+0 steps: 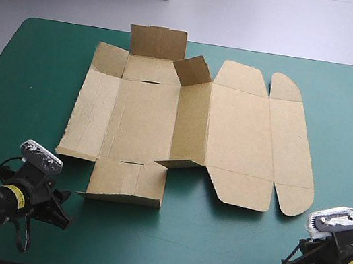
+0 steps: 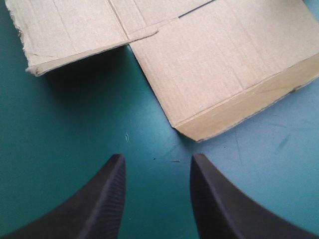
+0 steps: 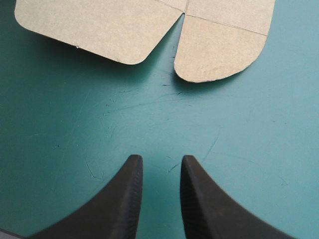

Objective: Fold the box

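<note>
Box mostly flat; L hand, R hand empty nearby.

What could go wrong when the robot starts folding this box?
The box lies loose on the teal-green cover, nothing holding it, so a push might slide it instead of folding it. The left gripper could slip under the slightly lifted near flap and crumple it. The ragged left edge might tear.

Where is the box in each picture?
High view: box lies mid-table, mostly flat.
Left wrist view: its near flap, ahead of the left gripper.
Right wrist view: its rounded flaps, ahead of the right gripper.
Shared: the teal-green cover under it.
</note>
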Controlling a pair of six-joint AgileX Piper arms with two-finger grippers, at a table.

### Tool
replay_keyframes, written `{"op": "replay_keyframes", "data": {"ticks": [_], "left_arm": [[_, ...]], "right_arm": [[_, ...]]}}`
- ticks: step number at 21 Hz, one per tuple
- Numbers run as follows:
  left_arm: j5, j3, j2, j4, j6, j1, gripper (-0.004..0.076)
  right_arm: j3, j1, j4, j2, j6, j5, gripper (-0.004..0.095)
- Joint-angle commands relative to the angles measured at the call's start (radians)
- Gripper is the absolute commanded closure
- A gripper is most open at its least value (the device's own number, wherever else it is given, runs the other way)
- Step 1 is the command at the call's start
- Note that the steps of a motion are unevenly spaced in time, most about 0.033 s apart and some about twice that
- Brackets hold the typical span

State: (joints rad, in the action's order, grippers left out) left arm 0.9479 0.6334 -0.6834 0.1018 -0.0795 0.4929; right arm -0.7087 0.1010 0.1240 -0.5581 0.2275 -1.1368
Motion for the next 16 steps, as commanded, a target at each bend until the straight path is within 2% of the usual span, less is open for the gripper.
{"op": "replay_keyframes", "data": {"ticks": [1, 4, 8, 11, 16], "left_arm": [[-0.044, 0.031, -0.001, -0.034, -0.007, -0.002, 0.0426], [-0.065, 0.064, -0.007, -0.200, 0.038, -0.002, 0.0426], [-0.119, 0.140, -0.038, -0.272, 0.104, -0.002, 0.0426], [-0.128, 0.284, -0.170, -0.231, 0.156, -0.002, 0.0426], [-0.093, 0.489, -0.485, -0.162, 0.214, -0.004, 0.0426]], "right_arm": [[-0.033, 0.002, 0.008, -0.010, 0.004, 0.039, 0.0663], [-0.033, 0.002, 0.010, -0.010, 0.004, 0.039, 0.0663], [-0.033, 0.002, 0.011, -0.010, 0.004, 0.039, 0.0663], [-0.033, 0.002, 0.013, -0.010, 0.004, 0.039, 0.0663], [-0.033, 0.002, 0.035, -0.010, 0.004, 0.039, 0.0663]]}}
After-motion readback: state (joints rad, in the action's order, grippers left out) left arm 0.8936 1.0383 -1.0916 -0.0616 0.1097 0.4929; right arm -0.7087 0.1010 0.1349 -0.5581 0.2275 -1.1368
